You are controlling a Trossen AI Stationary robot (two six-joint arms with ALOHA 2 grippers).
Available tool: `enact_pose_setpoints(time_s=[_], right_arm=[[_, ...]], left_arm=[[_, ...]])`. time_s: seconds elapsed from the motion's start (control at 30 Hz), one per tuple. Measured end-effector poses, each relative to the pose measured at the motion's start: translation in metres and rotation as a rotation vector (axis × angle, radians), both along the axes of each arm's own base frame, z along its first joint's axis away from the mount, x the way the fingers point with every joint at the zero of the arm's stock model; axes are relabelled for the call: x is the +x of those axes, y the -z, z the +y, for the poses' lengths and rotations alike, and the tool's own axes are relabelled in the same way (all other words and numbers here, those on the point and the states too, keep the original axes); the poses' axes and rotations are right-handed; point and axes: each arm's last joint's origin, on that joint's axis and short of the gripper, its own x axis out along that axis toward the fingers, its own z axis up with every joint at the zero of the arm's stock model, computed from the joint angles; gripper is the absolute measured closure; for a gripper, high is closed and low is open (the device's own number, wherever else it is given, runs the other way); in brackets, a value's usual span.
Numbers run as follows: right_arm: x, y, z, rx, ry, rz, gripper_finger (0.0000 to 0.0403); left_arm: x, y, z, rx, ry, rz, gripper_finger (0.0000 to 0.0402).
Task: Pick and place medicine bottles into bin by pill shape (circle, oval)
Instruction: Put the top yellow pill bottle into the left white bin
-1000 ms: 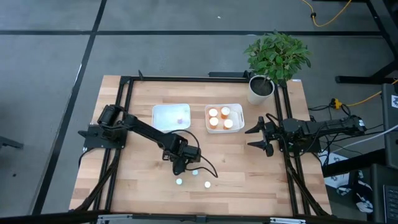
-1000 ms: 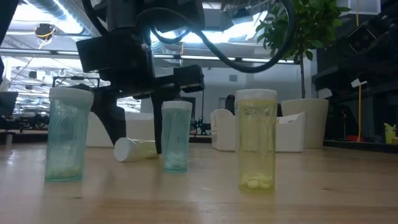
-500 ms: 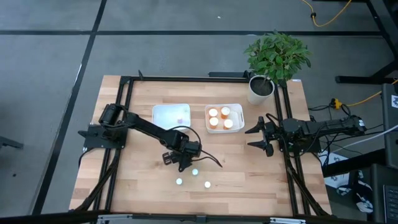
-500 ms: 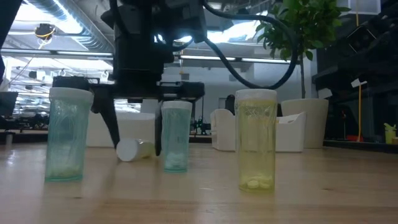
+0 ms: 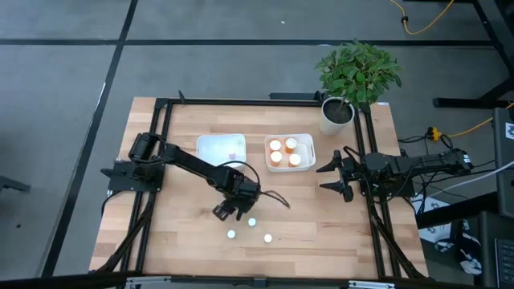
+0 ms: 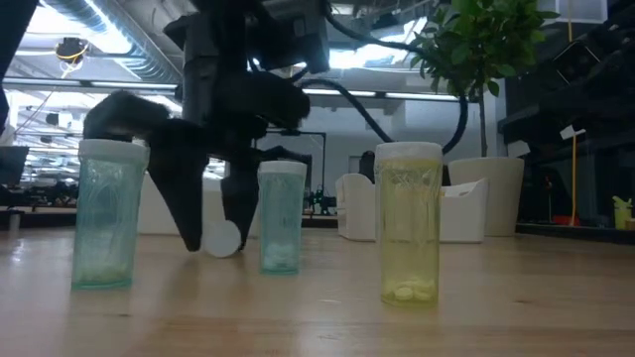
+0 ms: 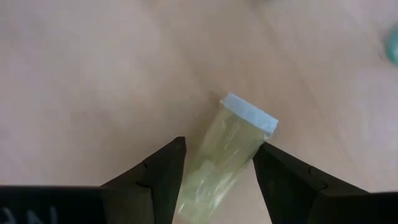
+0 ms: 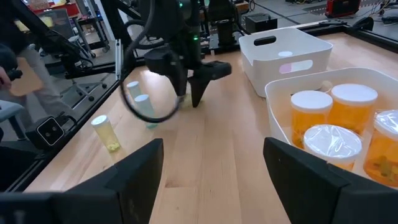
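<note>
The sorting is judged to be roughly half done. Four orange bottles (image 5: 283, 151) are seen standing inside the right-hand white bin (image 5: 308, 142), and one small bottle (image 5: 234, 156) sits in the left-hand white bin (image 5: 205, 143). Four small bottles are left on the wooden table (image 5: 337, 225). Three of them stand upright near the front edge: a blue-green one (image 6: 105, 213), a pale blue one (image 6: 281, 216) and a yellow-green one (image 6: 408, 222).

The fourth, a pale green bottle (image 7: 233, 149) with a white cap, lies on its side mid-table. The left gripper (image 7: 217, 165) is lowered over it, its fingers spread on either side of the body, not yet pinching. The right gripper (image 5: 331, 174) is parked at the table's right edge, its fingers spread and empty.
</note>
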Motion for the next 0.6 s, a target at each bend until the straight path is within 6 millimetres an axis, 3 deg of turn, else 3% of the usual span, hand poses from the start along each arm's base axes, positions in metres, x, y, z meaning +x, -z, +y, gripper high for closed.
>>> enact_pose_setpoints(time_s=[0.27,0.6], right_arm=[[0.0,0.0,0.0,0.0,0.0,0.0,0.0124],[0.0,0.0,0.0,0.0,0.0,0.0,0.0124]], left_arm=[[0.001,0.0,0.016,-0.033,-0.413,0.058,0.0214],[-0.001,-0.005,0.014,0.024,-0.281,0.019,0.0214]])
